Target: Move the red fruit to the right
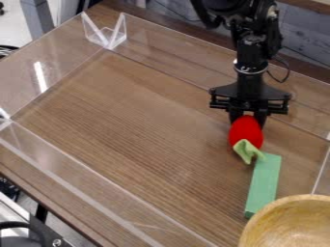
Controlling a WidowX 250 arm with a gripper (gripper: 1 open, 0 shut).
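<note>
The red fruit (244, 131) lies on the wooden tabletop at the right side, its pale green leafy cap (250, 150) pointing toward the camera. My gripper (249, 112) points straight down just above the fruit's far end. Its dark fingers (233, 109) stand apart over the fruit's top, open, and I see no grip on it. The black arm rises behind the gripper to the top edge of the view.
A flat light green block (263, 183) lies just in front of the fruit, touching its cap. A wooden bowl (291, 225) fills the bottom right corner. Clear plastic walls (52, 68) ring the tabletop, with a low clear edge at the right (322, 154).
</note>
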